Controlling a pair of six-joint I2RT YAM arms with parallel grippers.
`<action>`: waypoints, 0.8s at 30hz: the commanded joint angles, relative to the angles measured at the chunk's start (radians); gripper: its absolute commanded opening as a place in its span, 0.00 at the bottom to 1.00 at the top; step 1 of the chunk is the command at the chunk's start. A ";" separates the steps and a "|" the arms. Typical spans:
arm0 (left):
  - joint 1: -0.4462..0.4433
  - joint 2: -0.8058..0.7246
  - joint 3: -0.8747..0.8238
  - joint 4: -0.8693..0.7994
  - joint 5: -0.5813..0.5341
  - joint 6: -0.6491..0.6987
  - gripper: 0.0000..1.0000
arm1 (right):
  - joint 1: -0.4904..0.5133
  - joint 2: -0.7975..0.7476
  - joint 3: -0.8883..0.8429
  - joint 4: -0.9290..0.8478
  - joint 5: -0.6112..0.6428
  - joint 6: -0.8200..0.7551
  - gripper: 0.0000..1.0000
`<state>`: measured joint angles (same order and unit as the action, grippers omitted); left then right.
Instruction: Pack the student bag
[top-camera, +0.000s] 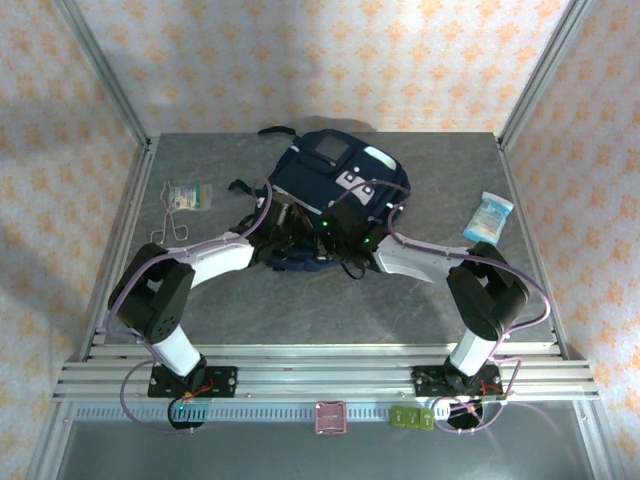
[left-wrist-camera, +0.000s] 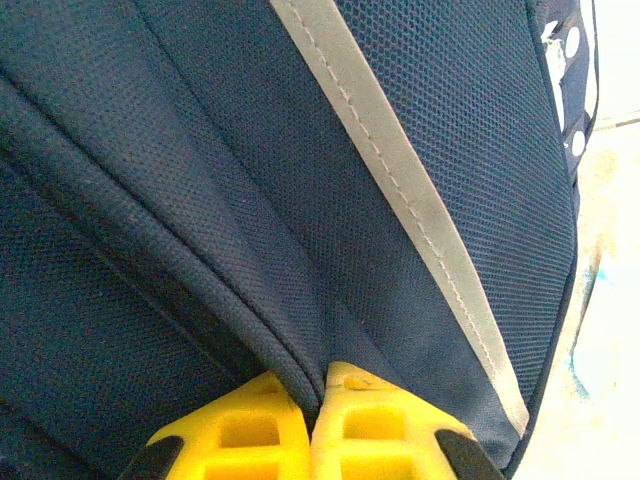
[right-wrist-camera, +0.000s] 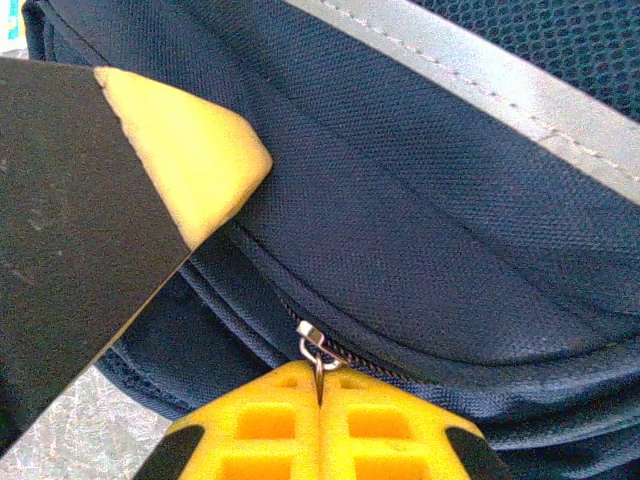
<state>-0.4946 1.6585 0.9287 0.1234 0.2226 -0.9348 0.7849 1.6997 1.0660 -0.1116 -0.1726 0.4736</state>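
The navy student bag (top-camera: 335, 190) lies at the middle back of the table, its near end facing the arms. My left gripper (top-camera: 288, 238) is at the bag's near left edge. In the left wrist view it (left-wrist-camera: 318, 392) is shut on a fold of the bag's fabric (left-wrist-camera: 290, 345), beside a light reflective stripe (left-wrist-camera: 400, 190). My right gripper (top-camera: 345, 238) is at the bag's near right edge. In the right wrist view it (right-wrist-camera: 320, 385) is shut on the metal zipper pull (right-wrist-camera: 316, 348). The other arm's yellow finger (right-wrist-camera: 185, 150) shows at upper left.
A flat packet (top-camera: 190, 196) and a pair of metal scissors (top-camera: 172, 226) lie at the left back. A light blue tissue pack (top-camera: 489, 216) sits at the right. Frame posts and patterned walls close the table in; a rail runs along the near edge.
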 joint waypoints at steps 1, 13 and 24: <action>0.026 -0.017 0.021 0.056 -0.002 0.026 0.00 | -0.002 -0.053 -0.018 -0.032 0.045 -0.022 0.00; 0.077 -0.072 -0.023 0.039 0.011 0.054 0.00 | -0.145 -0.121 -0.094 -0.117 0.127 -0.076 0.00; 0.080 -0.093 -0.060 0.019 0.001 0.070 0.00 | -0.295 -0.037 0.011 -0.107 0.213 -0.080 0.00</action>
<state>-0.4488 1.6157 0.8963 0.1722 0.2890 -0.9150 0.5713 1.6314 1.0363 -0.1879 -0.1501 0.3820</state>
